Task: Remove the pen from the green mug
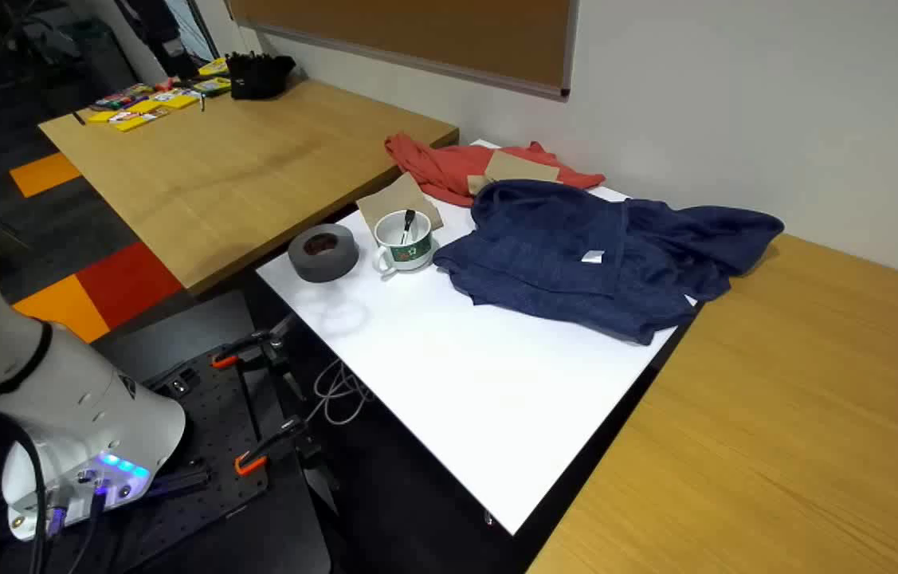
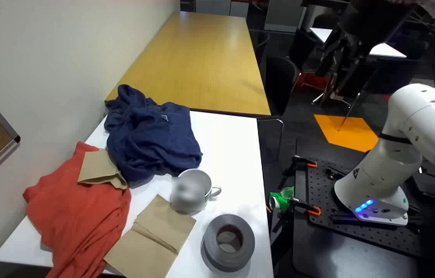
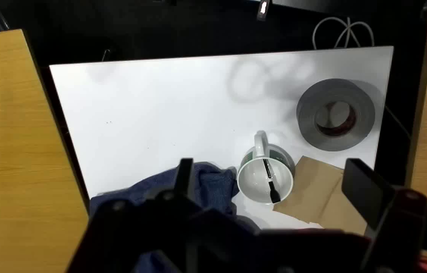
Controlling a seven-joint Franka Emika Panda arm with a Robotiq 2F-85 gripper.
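Observation:
The mug [image 1: 414, 253] is white with a green patterned band and stands upright on the white table; it also shows in an exterior view [image 2: 198, 176], partly under a blurred patch, and in the wrist view [image 3: 253, 178]. The pen [image 1: 407, 226], with a dark end and a lighter middle, leans inside the mug against its wall. In the wrist view the pen [image 3: 274, 192] lies across the opening, dark end at the rim away from the handle. My gripper [image 2: 333, 83] hangs high up, away from the table. In the wrist view my gripper [image 3: 270, 170] is open and empty, its fingers framing the mug from above.
A grey tape roll [image 1: 323, 253] lies near the mug, by the table edge. Brown paper [image 2: 163, 227] lies beside the mug. A dark blue cloth [image 1: 560, 251] is close on its other side. A red cloth [image 2: 82, 216] lies against the wall.

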